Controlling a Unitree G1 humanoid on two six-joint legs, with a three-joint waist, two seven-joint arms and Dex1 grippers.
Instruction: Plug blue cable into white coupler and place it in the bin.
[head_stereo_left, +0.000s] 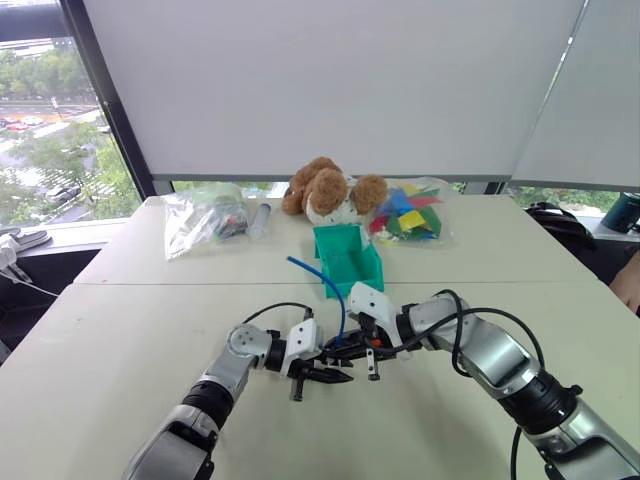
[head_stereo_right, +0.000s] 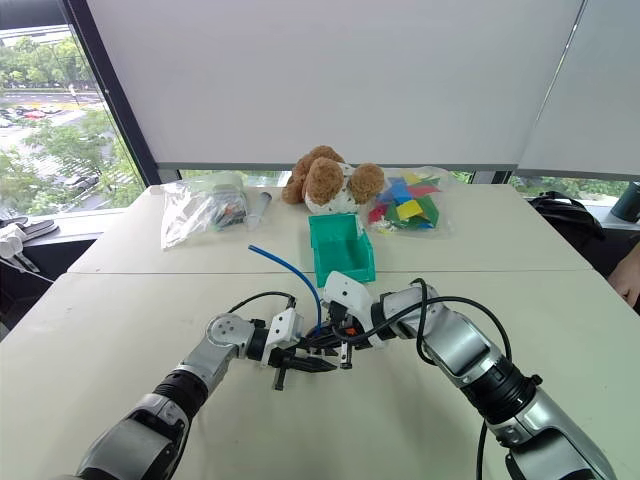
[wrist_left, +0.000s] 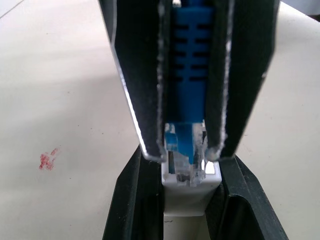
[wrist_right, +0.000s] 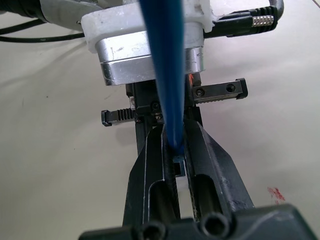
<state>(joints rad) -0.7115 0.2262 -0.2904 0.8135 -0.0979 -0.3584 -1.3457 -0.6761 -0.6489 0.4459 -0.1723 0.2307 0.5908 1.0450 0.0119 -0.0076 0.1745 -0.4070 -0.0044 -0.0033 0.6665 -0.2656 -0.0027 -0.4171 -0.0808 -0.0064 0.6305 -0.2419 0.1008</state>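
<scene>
Both arms meet over the near half of the white table (head_stereo_left: 120, 330), fingertips facing each other.

Left gripper (wrist_left: 190, 172): closed on the white coupler (wrist_left: 192, 192), a small boxy piece pinched between its two black fingers (wrist_left: 132, 200). In the left wrist view the coupler's open mouth faces the opposite gripper.

Right gripper (wrist_right: 175, 150): clamped on the blue cable (head_stereo_left: 325, 285) just behind its plug. The ribbed blue boot (wrist_left: 189, 65) sits between the right fingers (wrist_left: 135, 75), and the clear plug (wrist_left: 186, 155) juts from their tips.

Plug and coupler: the plug tip lies at the coupler's mouth, touching or partly inside; how far it has seated is hard to judge from this close angle.

Cable run: from the grip the cord rises, arcs up and back toward the robot's left, and its free end hangs in the air near the bin's left side.

The bin (head_stereo_left: 368, 272): teal, on the table just beyond the two grippers, open top; its inside seems bare, though the far part is hard to read.

Behind the bin: a brown and white teddy bear (head_stereo_left: 328, 190). To its right, a clear bag of coloured pieces (head_stereo_left: 410, 215). To its left, another clear bag (head_stereo_left: 200, 222) with dark items inside.

A small red smear (wrist_left: 47, 160) marks the table surface near the left gripper.
</scene>
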